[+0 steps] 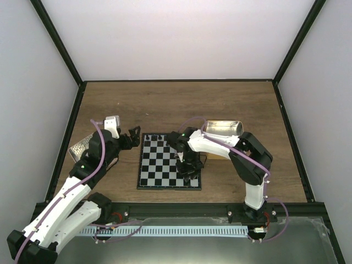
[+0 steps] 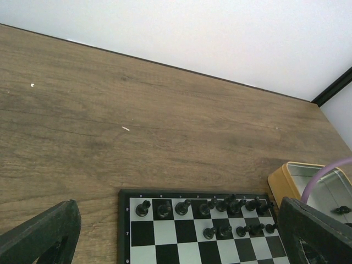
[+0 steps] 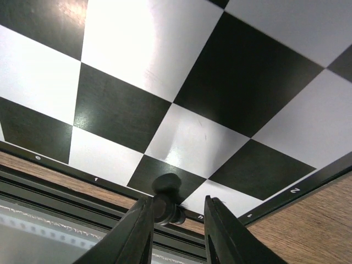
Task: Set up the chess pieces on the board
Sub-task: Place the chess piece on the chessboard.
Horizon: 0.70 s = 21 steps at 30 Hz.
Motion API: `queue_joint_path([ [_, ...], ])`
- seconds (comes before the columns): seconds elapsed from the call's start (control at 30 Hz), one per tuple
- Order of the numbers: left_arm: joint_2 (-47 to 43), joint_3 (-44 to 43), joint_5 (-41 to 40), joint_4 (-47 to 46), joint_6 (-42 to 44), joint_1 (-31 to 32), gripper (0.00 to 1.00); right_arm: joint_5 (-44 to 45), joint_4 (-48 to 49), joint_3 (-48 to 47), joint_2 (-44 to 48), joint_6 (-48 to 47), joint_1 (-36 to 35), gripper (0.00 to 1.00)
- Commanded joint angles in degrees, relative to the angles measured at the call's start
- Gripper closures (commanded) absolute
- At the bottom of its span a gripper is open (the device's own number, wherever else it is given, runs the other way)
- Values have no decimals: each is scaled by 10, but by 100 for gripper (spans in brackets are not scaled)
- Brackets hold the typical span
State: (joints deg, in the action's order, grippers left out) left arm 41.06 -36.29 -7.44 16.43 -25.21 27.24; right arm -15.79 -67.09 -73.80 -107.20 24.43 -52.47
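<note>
Where the near rim is reached, right gripper (image 3: 179, 199): lowered over the nearest row of the board (image 3: 181, 82), apparently so that a piece can be set on a near-rank square.
Held piece (image 3: 166, 186): a small black pawn-like piece is seen between the jaws. It is touched on one side only and a gap is left on the other, so the grip is judged loosened, not clenched.
Piece's base: hidden by its own head, so the exact square cannot be told.
Left gripper (image 2: 177, 217): spread fully and empty beside the board's far left corner, probably parked clear of the working arm.
Chess pieces (image 2: 204, 208): a line is stood along the far edge, with a shorter line in front of it towards the right.
Tin (image 2: 286, 181): placed just beyond the board's far right corner, presumably as the supply. One dark piece (image 2: 342, 209) is made out inside, and the rest is cut off.
</note>
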Motion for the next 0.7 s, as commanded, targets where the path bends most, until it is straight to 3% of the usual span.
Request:
queue_joint_path([
  [0.0,-3,7,-4,-4,6,-3,0,8,-1,-1,13,-4,1,73],
  [0.23,-3,9,-2,-5,5,-3,0,4,6,-1,18,-11,-16,62],
  [0.67,-2,8,0,-6,5,-3,0,80,26,32,23,-19,-64,63],
])
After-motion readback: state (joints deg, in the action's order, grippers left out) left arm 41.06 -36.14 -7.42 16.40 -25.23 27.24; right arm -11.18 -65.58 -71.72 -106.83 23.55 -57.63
